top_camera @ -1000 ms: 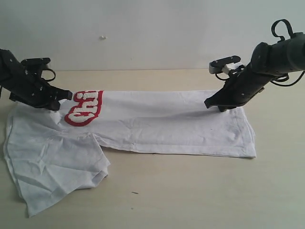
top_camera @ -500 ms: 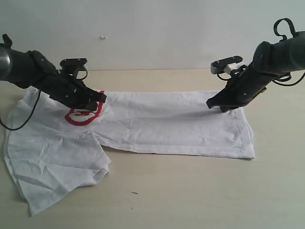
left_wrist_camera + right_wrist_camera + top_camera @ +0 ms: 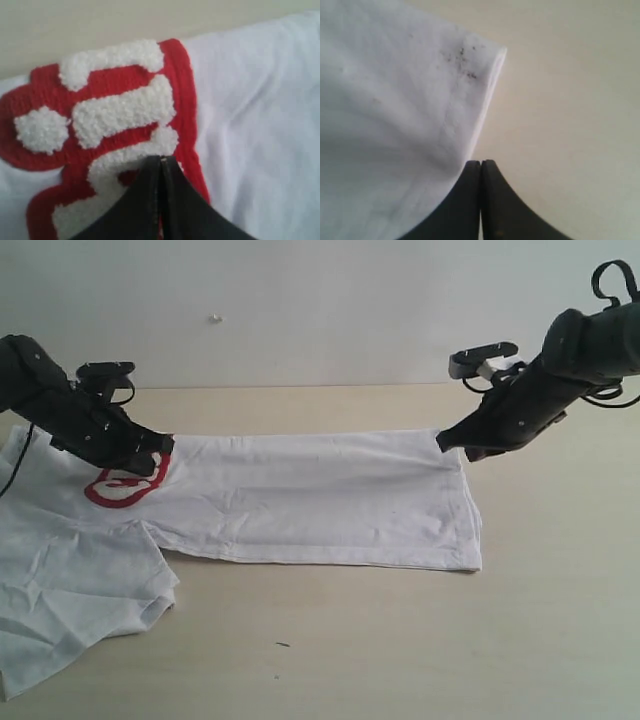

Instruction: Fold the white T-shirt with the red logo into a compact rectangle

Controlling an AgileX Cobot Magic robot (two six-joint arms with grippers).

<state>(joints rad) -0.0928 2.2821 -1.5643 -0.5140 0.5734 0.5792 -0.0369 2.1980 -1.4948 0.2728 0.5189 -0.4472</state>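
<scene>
The smooth, pale counter (image 3: 400, 640) lies bare nearest the camera. On it rests the white T-shirt (image 3: 320, 505), soft cotton. It is crumpled at the near left, runs as a long flat band across the middle, and ends in a stitched hem on the right. At the band's far left, the red logo (image 3: 125, 485), fuzzy white letters on a red patch, is partly folded under. The left end effector (image 3: 163, 444), jaws together, rests on the cloth at the logo. The right end effector (image 3: 443, 440), jaws together, hovers empty near the far hem corner. Compared with half a second earlier, the shirt and left end effector sit further left.
</scene>
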